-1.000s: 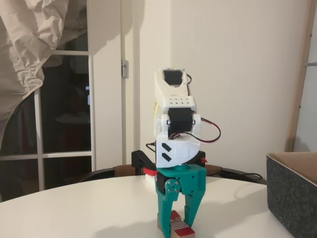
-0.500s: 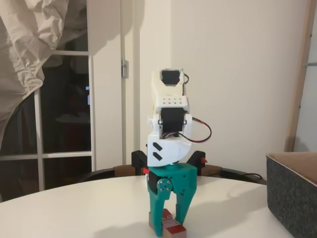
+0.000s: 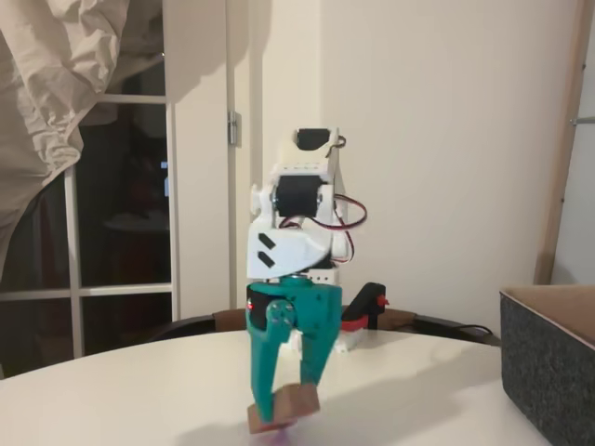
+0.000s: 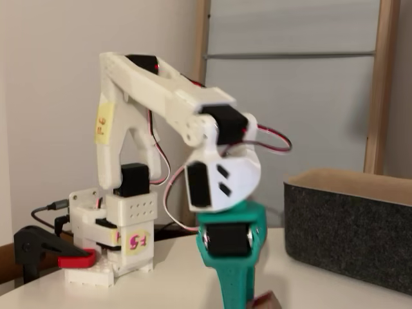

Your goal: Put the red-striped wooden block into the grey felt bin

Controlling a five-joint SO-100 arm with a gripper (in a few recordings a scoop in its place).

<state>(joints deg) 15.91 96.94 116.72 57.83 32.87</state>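
Observation:
The red-striped wooden block (image 3: 297,401) shows as a small brown block, tilted, low over the white table near its front edge. My green gripper (image 3: 286,405) points down and is shut on it, one finger on each side. In a fixed view from the side, a corner of the block (image 4: 264,301) peeks out beside the gripper (image 4: 237,295) at the bottom edge. The grey felt bin (image 3: 550,370) stands at the right edge of the table, well right of the gripper. Its tan inner rim shows in both fixed views, as on the bin (image 4: 351,235).
The arm's white base (image 4: 116,248) with a black and red clamp (image 4: 48,251) sits at the back of the round white table (image 3: 139,390). A door and a draped cloth are behind the table on the left.
The arm has swung to the left in the fixed view. The block, which lay flat on the table between the fingers, moved with the gripper and now sits tilted in it.

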